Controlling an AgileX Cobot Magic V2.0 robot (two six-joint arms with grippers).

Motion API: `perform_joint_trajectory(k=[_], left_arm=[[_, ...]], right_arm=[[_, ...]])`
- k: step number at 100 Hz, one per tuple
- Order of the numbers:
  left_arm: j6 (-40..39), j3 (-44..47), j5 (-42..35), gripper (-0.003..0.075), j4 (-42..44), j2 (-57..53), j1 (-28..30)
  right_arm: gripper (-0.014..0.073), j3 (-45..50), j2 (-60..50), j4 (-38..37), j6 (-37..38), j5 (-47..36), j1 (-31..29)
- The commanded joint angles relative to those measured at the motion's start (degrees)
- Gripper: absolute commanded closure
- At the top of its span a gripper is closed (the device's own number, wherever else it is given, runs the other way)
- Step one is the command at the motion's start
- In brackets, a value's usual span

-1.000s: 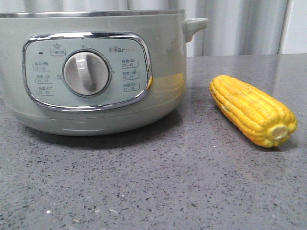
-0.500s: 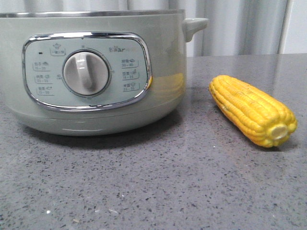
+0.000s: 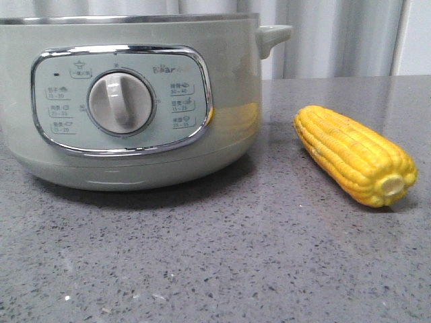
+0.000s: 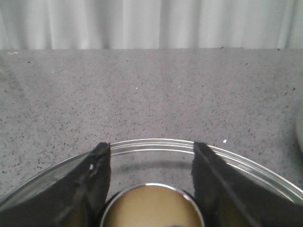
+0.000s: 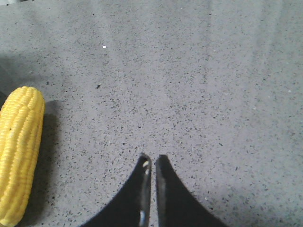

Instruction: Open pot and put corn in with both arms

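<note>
The pale green pot (image 3: 135,114) stands at the left of the front view, its dial panel facing me; its left side is cut off by the frame. The yellow corn (image 3: 353,155) lies on the grey table to its right, stub end toward me. Neither gripper shows in the front view. In the left wrist view my left gripper (image 4: 150,147) is closed on the tan knob (image 4: 151,208) of a glass lid (image 4: 156,143), with table showing through the glass. My right gripper (image 5: 152,158) is shut and empty over bare table, with the corn (image 5: 19,151) apart to one side.
The grey speckled table (image 3: 215,269) runs back to pale curtains (image 3: 337,37). The pot's small side handle (image 3: 273,33) juts toward the corn. A pale sliver (image 4: 300,132) shows at the edge of the left wrist view; I cannot tell what it is.
</note>
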Motion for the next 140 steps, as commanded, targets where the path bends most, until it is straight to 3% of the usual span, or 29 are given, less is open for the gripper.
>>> perform_joint_trajectory(k=[1, 54, 86, 92, 101, 115, 130, 140], left_arm=[[0.0, -2.2, -7.5, 0.0741, 1.6, 1.4, 0.1], [0.0, -2.2, -7.4, 0.0741, 1.7, 8.0, 0.1], [0.0, -2.3, -2.1, 0.0737, 3.3, 8.0, 0.1], [0.0, -2.3, -1.2, 0.0713, 4.4, 8.0, 0.1], [0.0, -2.3, -0.9, 0.0607, 4.4, 8.0, 0.1], [0.0, -2.4, -0.9, 0.0416, 4.4, 8.0, 0.1], [0.0, -3.6, -0.9, 0.0382, 4.3, 7.9, 0.1], [0.0, -5.0, -0.6, 0.0382, 4.3, 7.9, 0.1]], right_arm=[[0.0659, -1.5, 0.7, 0.1, -0.3, -4.6, 0.0], [0.0659, -1.5, 0.7, 0.1, -0.3, -4.0, 0.0], [0.0659, -3.0, 1.9, 0.1, -0.3, -1.5, 0.8], [0.0659, -3.7, 3.0, 0.2, -0.3, -1.1, 1.9], [0.0655, -5.3, 5.0, 0.2, -0.9, 0.9, 4.3], [0.0537, -8.4, 8.8, 0.2, -0.5, 3.1, 8.9], [0.0314, -13.1, 13.9, 0.7, -0.5, 6.1, 13.8], [0.0232, -17.3, 17.9, 2.2, -0.5, 9.2, 16.6]])
